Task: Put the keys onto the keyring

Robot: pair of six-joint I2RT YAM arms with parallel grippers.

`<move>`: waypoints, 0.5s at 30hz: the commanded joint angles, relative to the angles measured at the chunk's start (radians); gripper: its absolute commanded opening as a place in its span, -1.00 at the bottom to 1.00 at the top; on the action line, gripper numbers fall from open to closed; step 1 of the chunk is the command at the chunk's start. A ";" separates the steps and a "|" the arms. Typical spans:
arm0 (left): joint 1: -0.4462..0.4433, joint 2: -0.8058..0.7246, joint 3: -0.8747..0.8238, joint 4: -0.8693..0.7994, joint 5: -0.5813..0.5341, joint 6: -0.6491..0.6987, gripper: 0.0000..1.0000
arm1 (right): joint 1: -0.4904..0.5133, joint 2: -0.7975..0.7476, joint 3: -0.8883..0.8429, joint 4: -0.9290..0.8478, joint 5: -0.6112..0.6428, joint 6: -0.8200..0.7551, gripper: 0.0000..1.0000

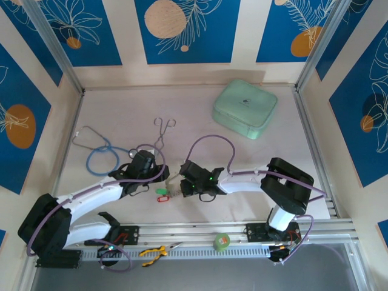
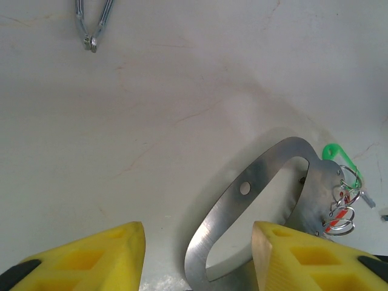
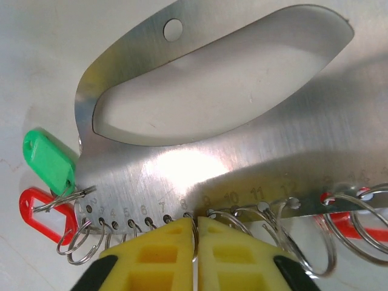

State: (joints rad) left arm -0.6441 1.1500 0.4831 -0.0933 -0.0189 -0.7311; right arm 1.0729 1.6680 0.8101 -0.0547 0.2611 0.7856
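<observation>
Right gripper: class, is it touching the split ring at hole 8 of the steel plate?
Touching. In the right wrist view the right gripper is shut on the split ring, its wire pinched in the seam between the yellow fingers.

Robotics lab, enclosed test cell. White table (image 1: pixel 242 176) boxed in by blue leaf-print wall panels (image 1: pixel 188 30) on aluminium frame posts (image 1: pixel 51 42). Left arm (image 1: pixel 91 203) and right arm (image 1: pixel 242 180) bolted to slotted aluminium rail (image 1: pixel 194 233) at near edge, purple cables (image 1: pixel 212 140) looped loose. Yellow-handled pliers (image 1: pixel 154 253), green tape roll (image 1: pixel 223 242) by rail. Mixed props on table: stethoscope (image 1: pixel 100 159), forceps (image 1: pixel 162 133), mint-green case (image 1: pixel 245 109).
</observation>
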 commanded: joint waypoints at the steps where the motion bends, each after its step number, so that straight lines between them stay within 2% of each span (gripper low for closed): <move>1: -0.006 -0.019 0.017 -0.003 0.001 0.013 0.00 | -0.004 0.019 0.006 -0.020 -0.014 -0.006 -0.92; 4: -0.008 -0.029 0.016 -0.011 -0.008 0.015 0.00 | -0.004 0.005 0.008 -0.031 -0.013 -0.008 -1.00; 8: -0.006 -0.054 0.015 -0.019 -0.028 0.021 -0.01 | 0.001 -0.029 0.016 -0.073 0.000 -0.035 -1.00; 15: -0.006 -0.079 0.022 -0.033 -0.057 0.040 -0.01 | 0.023 -0.052 0.069 -0.245 0.056 -0.129 -1.00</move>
State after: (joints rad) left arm -0.6445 1.0870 0.4835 -0.0975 -0.0463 -0.7204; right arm 1.0840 1.6428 0.8440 -0.1814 0.2813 0.7139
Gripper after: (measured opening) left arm 0.494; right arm 0.048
